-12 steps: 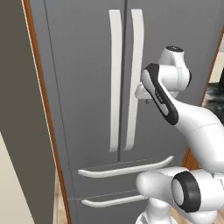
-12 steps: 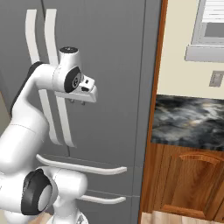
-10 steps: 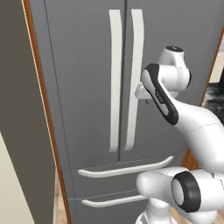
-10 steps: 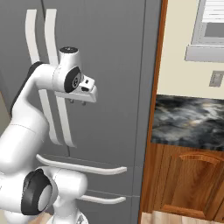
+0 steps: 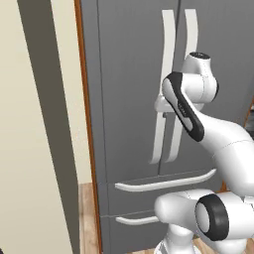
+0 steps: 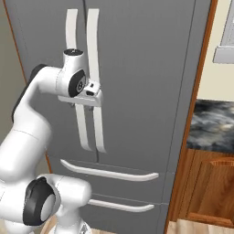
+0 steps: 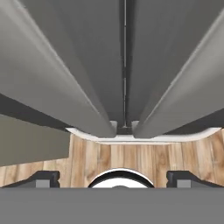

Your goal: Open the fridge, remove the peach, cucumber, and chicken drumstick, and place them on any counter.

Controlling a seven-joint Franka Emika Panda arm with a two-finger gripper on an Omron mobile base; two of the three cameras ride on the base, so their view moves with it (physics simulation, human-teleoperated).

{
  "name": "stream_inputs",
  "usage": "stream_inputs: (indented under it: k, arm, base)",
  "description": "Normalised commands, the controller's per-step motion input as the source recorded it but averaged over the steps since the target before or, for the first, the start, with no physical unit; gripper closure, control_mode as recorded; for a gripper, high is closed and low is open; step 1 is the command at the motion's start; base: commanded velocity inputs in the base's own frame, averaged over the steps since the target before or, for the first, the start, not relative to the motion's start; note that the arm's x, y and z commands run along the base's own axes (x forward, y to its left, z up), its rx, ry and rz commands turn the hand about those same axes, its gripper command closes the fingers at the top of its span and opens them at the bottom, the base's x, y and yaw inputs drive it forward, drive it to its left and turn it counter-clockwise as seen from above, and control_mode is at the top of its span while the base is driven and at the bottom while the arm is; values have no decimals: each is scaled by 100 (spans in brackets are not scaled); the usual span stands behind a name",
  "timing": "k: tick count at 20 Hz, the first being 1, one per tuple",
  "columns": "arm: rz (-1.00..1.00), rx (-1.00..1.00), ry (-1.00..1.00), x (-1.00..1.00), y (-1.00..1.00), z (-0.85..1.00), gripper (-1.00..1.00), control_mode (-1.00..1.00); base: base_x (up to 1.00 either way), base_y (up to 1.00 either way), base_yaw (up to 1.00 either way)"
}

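At centre of the left base view stands the fridge [image 5: 134, 99], a tall dark grey French-door unit with both upper doors closed and their seam running vertically between two long pale curved handles. The left door handle [image 5: 161, 99] and the right door handle [image 5: 184, 64] hang side by side, just either side of that seam. Below the doors lie two drawers, the upper drawer handle [image 5: 163, 181] and the lower drawer handle [image 5: 136, 218] each a pale horizontal bar; both drawers are closed.

The gripper [image 6: 84, 101] is raised to mid-height of the door handles and sits close against them, pointing downward along the doors. From the right base view its flat pale body overlaps both handles; whether it touches either one cannot be told. In the hand view the two handles [image 7: 74, 83] run as broad grey bands toward their lower ends, with the door seam between them, and the dark fingertips [image 7: 43, 177] stand far apart at the lower corners, so the jaws are spread wide and hold nothing.

To the fridge's right, in the right base view, the counter [image 6: 215, 130] shows as a marbled stone top on brown wooden cabinets [image 6: 205, 187]. Wooden flooring [image 7: 118, 157] lies beneath.
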Motion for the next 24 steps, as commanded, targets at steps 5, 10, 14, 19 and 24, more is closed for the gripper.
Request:
stream_inputs:
  k: [5,10,14,19,24]
  arm:
    - [0,0,0,0,0,0,-100,100]
    - [0,0,0,0,0,0,-100,100]
    - [0,0,0,0,0,0,-100,100]
    - [0,0,0,0,0,0,-100,100]
    - [0,0,0,0,0,0,-100,100]
  base:
    - [-12,-6,0]
    - [-52,-7,0]
    - [-96,-22,-1]
    - [-44,-14,-1]
    - [-9,-5,-1]
